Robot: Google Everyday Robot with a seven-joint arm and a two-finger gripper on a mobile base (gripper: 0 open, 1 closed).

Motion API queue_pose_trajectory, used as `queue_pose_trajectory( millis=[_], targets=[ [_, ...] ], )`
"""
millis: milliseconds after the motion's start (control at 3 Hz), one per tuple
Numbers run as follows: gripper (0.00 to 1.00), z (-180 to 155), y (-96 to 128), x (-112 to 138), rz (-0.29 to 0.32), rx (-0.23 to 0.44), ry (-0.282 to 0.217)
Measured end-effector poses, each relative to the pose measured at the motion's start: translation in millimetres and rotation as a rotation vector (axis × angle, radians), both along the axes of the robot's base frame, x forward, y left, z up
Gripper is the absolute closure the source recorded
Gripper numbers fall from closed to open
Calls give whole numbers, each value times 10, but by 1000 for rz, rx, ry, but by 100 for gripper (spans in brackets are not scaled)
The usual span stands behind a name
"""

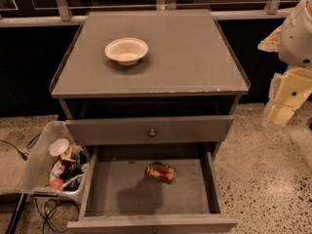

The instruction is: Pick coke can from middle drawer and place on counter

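Hand (pixel 285 104): raised at the far right of the scene, off the right side of the desk (pixel 195 57), above the level of its top and above the speckled floor (pixel 263 179). It is wide open. It touches nothing I can see.

Arm (pixel 298 33): pale, bulky segment at the right edge, upper part cut off by the frame. The yellowish lower parts are the hand's own fingers.

Containers, working outward:
- Desk: flat grey top with a thin raised rim. It carries one white bowl (pixel 126 50), left of centre and upright. I can see nothing inside it.
- Upper drawer (pixel 195 129): closed, flat grey front with a round knob (pixel 152 132) at centre.
- Middle drawer (pixel 122 189): pulled out toward the near side, open. It holds the coke can (pixel 161 172), which lies on its side on the flat bottom, in the far half and slightly right of centre, apart from all the walls. It is well apart from my hand, lower and to the left.
- Clear plastic bin (pixel 36 160): on the floor just left of the middle drawer. It holds mixed clutter, including a small white cup (pixel 59 146) and a round red item (pixel 56 183). The rest is too jumbled to name.
- Dark cables (pixel 48 211) lie on the floor at the near side of the bin.

Writing: the can is red with pale marks, but the lettering is not legible.
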State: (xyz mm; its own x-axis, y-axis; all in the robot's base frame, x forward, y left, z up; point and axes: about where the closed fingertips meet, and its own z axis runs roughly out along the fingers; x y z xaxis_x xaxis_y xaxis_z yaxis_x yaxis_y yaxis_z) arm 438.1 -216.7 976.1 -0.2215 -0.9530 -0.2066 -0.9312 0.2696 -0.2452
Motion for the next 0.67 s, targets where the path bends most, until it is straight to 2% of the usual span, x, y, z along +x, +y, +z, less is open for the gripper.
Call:
queue_pose_trajectory(
  millis=[333, 667],
  targets=[
    [0, -6, 6, 4, 3, 4, -3],
    [0, -200, 25, 26, 36, 31, -15]
  ],
)
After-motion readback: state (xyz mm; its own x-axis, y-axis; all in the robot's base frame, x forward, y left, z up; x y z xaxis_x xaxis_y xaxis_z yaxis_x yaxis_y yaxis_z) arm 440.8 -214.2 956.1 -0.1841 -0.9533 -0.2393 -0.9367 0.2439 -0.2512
